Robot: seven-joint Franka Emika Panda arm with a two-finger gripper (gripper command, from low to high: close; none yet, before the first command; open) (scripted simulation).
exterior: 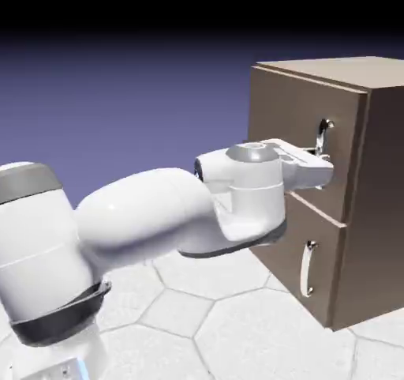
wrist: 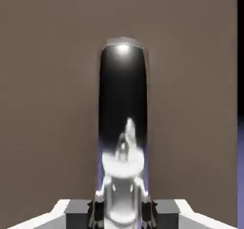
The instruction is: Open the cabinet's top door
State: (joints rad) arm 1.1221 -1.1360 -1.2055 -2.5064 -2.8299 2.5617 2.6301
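Observation:
The dark-brown cabinet [exterior: 380,205] stands at the right of the exterior view. Its top door [exterior: 288,106] lies flush with the cabinet's front. The door's silver handle [exterior: 324,133] shows above my gripper [exterior: 322,168], which reaches in level from the left and covers the handle's lower part. In the hand view the glossy handle [wrist: 123,104] runs upright between my fingertips [wrist: 78,210] against the brown door [wrist: 47,104]. My gripper [wrist: 123,213] is shut on the handle.
Below the top door is a second brown panel [exterior: 319,236] with its own silver handle [exterior: 306,268]. My white arm [exterior: 150,212] stretches across from the lower left above the pale hexagon-tiled floor [exterior: 237,323].

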